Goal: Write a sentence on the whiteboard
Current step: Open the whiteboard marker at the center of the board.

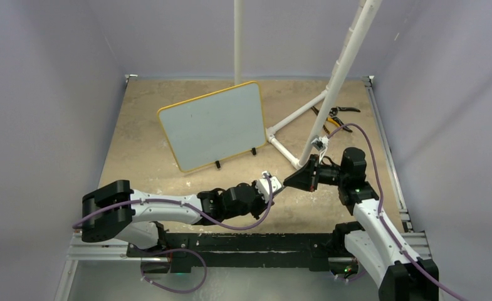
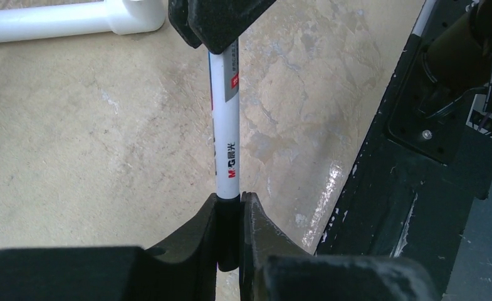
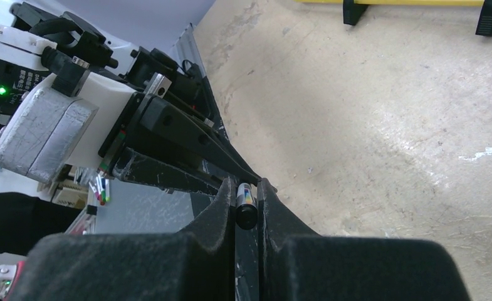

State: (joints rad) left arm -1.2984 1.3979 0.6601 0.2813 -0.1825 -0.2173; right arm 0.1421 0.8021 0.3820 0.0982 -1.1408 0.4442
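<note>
Two robot arms meet over a mottled tan tabletop (image 1: 143, 119) with one white-barrelled marker pen (image 2: 225, 138) stretched between them, and not a word written. The pale grey-white rectangular whiteboard (image 1: 215, 125), with its thin yellow-orange frame, stands propped on small black feet at the back of the tabletop, left of centre. It leans back, its face is blank, and it sits well apart from both arms.

The left gripper (image 2: 230, 207) is closed to a narrow slit on the pen's black end. The right gripper (image 3: 246, 194) is pinched just as tightly on the opposite end, so the barrel spans the gap between them above the surface. This looks like the uncapping step, though the views do not show which end carries the cap. Pulling the cap off, carrying the pen to the board and all of the writing remain to be done.

The left arm lies low, reaching rightward across the front. The right arm is folded back with its wrist turned left to meet it. A white plastic pipe frame (image 1: 293, 116) and yellow-handled cutters (image 1: 334, 116) lie behind, at the right.
</note>
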